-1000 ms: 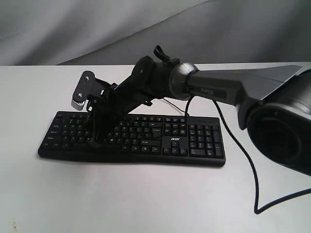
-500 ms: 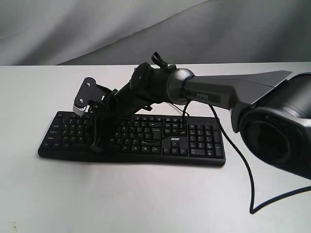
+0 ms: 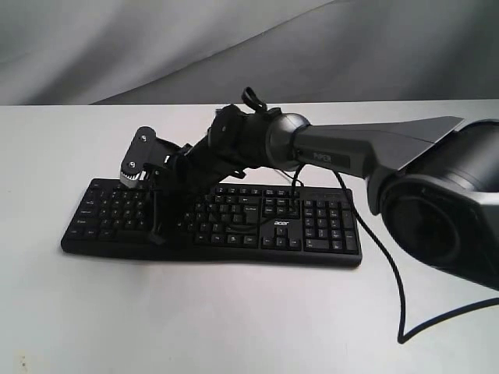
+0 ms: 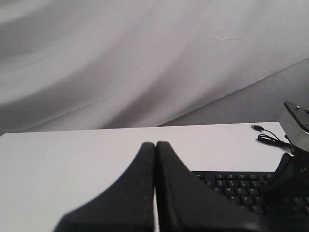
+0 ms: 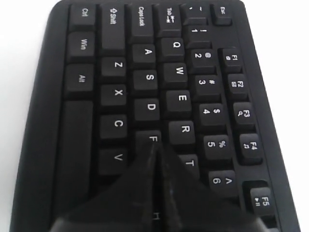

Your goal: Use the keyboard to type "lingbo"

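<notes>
The long black keyboard [image 3: 320,226] with a white acer logo lies across the white table. My right arm reaches over its middle to the left-hand letter keys. The right gripper [image 3: 156,235] is shut and points down at the keys. In the right wrist view its tips [image 5: 157,144] sit at the edge of the F key [image 5: 151,139], covering the key beside it; whether they press is unclear. The keyboard [image 5: 145,92] fills that view. The left gripper [image 4: 155,143] is shut, empty, and hangs over bare table beside the keyboard [image 4: 236,186]. It is out of the exterior view.
The right arm's thin black cable [image 3: 390,261] loops from the arm across the table on the right, and the keyboard cable's plug end [image 4: 256,127] lies on the table behind the keyboard. A grey cloth backdrop [image 3: 156,47] hangs behind the table. The right arm's wrist housing [image 3: 139,160] stands above the keyboard's left end.
The right arm has sunk slightly and its shut gripper has come down a little onto the left letter keys. The cable on the right has shifted a bit.
</notes>
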Motion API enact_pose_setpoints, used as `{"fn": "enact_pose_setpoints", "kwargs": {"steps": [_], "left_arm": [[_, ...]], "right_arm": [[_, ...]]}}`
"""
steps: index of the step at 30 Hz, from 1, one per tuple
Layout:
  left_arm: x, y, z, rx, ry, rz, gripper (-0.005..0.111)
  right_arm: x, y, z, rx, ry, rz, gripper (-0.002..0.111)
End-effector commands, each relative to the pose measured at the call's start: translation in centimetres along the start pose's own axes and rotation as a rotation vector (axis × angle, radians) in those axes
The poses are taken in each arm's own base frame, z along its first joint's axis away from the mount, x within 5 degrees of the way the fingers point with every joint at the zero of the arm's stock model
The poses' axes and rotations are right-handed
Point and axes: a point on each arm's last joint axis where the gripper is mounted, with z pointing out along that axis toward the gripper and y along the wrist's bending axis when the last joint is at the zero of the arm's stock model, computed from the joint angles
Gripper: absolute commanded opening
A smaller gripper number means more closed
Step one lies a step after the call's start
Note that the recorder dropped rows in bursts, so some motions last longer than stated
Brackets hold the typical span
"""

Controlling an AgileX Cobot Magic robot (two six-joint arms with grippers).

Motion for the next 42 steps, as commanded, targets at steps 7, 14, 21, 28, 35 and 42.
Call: {"fn": "enact_pose_setpoints", "kwargs": {"steps": [7, 14, 21, 28, 35, 42], "left_arm": [[0.1, 0.0, 0.0, 0.007, -0.007, -0.002, 0.001], [0.1, 0.0, 0.0, 0.007, -0.007, -0.002, 0.001], [0.1, 0.0, 0.0, 0.007, -0.007, -0.002, 0.001], [0.1, 0.0, 0.0, 0.007, -0.007, -0.002, 0.001], [0.1, 0.0, 0.0, 0.007, -0.007, -0.002, 0.001], [0.1, 0.0, 0.0, 0.007, -0.007, -0.002, 0.001]], "right_arm": [[-1.7, 0.5, -2.2, -0.06, -0.002, -0.019, 0.0], [-1.1, 0.8, -2.0, -0.075, 0.024, -0.023, 0.0], [-0.6, 0.8, -1.4, -0.083, 0.035, -0.017, 0.0], [-0.4, 0.9, -1.2, -0.087, 0.038, -0.019, 0.0], [-0.4, 0.9, -1.2, -0.087, 0.038, -0.019, 0.0], [0.5, 0.9, -0.3, -0.097, 0.057, -0.011, 0.0]]}}
